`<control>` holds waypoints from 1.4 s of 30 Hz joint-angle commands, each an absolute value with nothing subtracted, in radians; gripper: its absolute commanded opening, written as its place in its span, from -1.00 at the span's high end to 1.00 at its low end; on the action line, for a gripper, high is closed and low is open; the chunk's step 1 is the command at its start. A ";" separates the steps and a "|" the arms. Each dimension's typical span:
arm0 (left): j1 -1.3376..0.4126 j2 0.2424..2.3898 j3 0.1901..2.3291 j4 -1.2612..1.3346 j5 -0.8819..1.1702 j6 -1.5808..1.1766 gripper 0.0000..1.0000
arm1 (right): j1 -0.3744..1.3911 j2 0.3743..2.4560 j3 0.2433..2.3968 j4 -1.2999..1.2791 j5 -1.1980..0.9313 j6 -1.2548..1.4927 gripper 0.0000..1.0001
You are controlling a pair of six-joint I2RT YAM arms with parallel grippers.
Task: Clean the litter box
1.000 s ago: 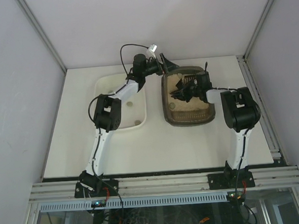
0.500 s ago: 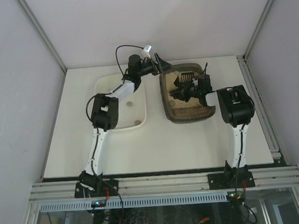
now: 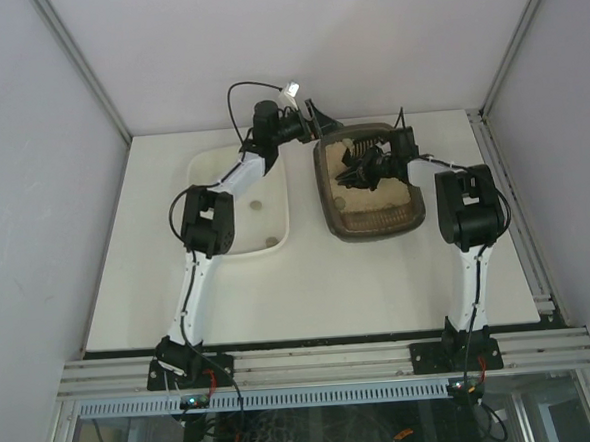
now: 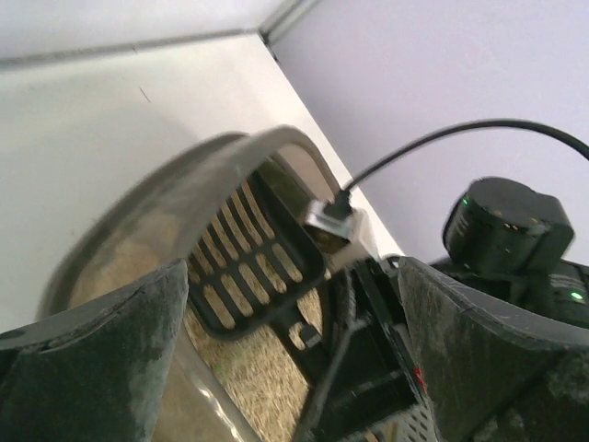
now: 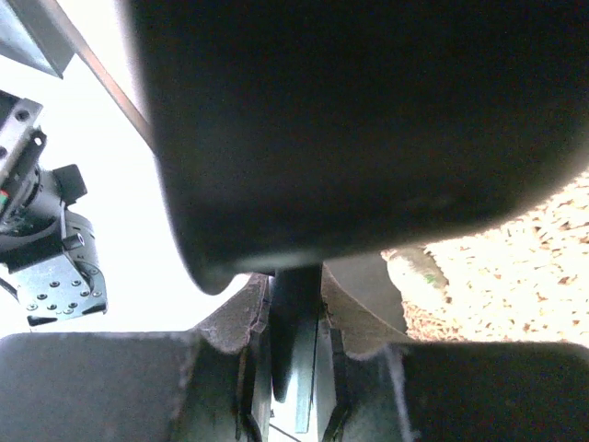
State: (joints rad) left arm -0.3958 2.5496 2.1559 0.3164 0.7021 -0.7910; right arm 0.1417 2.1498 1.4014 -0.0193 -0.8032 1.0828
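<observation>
Scoop driven to the far end of the tray.

On the white bench (image 3: 159, 289), beside the white rectangular tub (image 3: 204, 166), the dark brown translucent plastic litter box (image 3: 376, 233) has slewed slightly. The small black slotted scoop (image 4: 247, 267) has gone from mid-litter to the far wall, so sifting looks under way. The right jaws clench its handle, and the left jaws seem spread astride the far-left rim.

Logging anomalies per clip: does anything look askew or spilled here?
The dark brown translucent plastic litter box sits skewed, out of square with the white rectangular tub beside it. I see no spilled litter around it.
</observation>
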 commanded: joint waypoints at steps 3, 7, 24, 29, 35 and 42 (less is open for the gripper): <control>-0.392 2.640 2.373 0.255 0.611 -0.691 -1.00 | 0.140 2.098 1.545 -0.261 -0.830 0.914 1.00; -0.398 2.655 2.379 0.271 0.606 -0.689 -1.00 | 0.146 2.146 1.602 -0.290 -0.858 0.905 1.00; -0.405 2.587 2.247 0.354 0.682 -0.771 -1.00 | 0.150 2.174 1.360 0.304 -1.009 1.122 1.00; -0.404 2.563 2.202 0.360 0.692 -0.770 -1.00 | 0.150 2.120 1.290 0.383 -1.026 1.124 1.00; -0.399 2.524 2.144 0.367 0.694 -0.769 -1.00 | 0.150 2.025 1.183 0.389 -1.019 1.104 1.00; -0.399 2.468 2.111 0.303 0.673 -0.772 -1.00 | 0.147 1.875 1.061 0.375 -1.017 1.075 1.00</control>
State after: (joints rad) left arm -0.3882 2.5813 2.1471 0.3676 0.6346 -0.7502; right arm 0.1463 2.0022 1.1049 0.3202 -1.0027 1.1069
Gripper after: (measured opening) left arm 0.998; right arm 0.142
